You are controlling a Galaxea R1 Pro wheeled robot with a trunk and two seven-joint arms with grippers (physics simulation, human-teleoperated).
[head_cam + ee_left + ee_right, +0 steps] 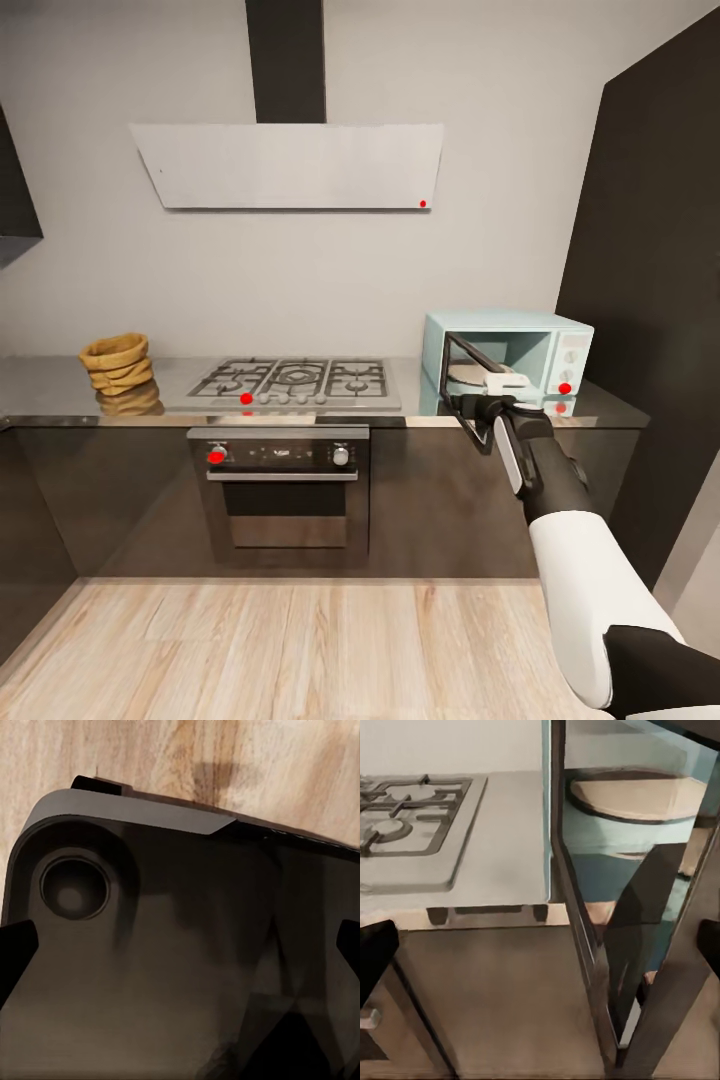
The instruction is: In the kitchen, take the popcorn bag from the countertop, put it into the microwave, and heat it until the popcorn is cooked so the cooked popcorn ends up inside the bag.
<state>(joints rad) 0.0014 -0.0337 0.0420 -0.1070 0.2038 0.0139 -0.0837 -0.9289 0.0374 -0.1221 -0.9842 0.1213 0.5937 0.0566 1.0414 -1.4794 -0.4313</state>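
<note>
Right gripper (478, 408) was at the microwave (520, 350) door (470, 385), which stood swung partway out toward the robot. Jaws looked spread wide in the right wrist view, dark tips at both frame edges w/ the door's black frame (585, 945) between them, no firm pinch visible, so prob. hooking/pushing the door rather than clamping it. Turntable (634, 795) inside was bare. Popcorn bag (119, 363) sat upright on the tabletop (60, 385) at far left, other side of the gas hob (295, 380), well apart from the microwave; nothing touching it. Left gripper: left wrist view was pointed at a dark part of the robot's own body (180, 945) over wood floor (225, 757); tips at both edges of that view, so jaws read as wide, nothing held. Judged step: getting the door fully open before fetching the bag, early in the task. To do it well: follow the door's arc around its hinge, don't pull straight back, else the light oven may slide on the glossy steel. Open past 90° so the bag and arm clear the frame later. Keep wrist low enough not to bump the knobs panel (570, 360). Then back out clean before the base shifts left for the bag.
</note>
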